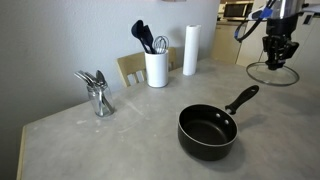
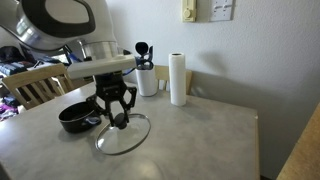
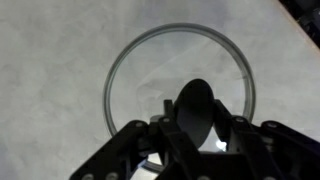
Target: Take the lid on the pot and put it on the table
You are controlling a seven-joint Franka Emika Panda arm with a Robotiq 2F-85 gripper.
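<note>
Grey bench [image 2: 210, 135] lies under the lid [image 2: 125, 140], clear of the pot [image 2: 75, 118]; my jaws pinch its knob [image 3: 197, 105]. Released while hanging tilted, I reckon the glass could bang or roll away

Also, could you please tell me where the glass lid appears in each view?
Exterior view: the lid sits far upper right, just beyond the handle of the pot.
Exterior view: the lid is lower centre-left, just right of the pot.
Wrist view: the lid fills the middle; the pot is not in it.
Shared landmark: the pot, in both exterior views.
</note>
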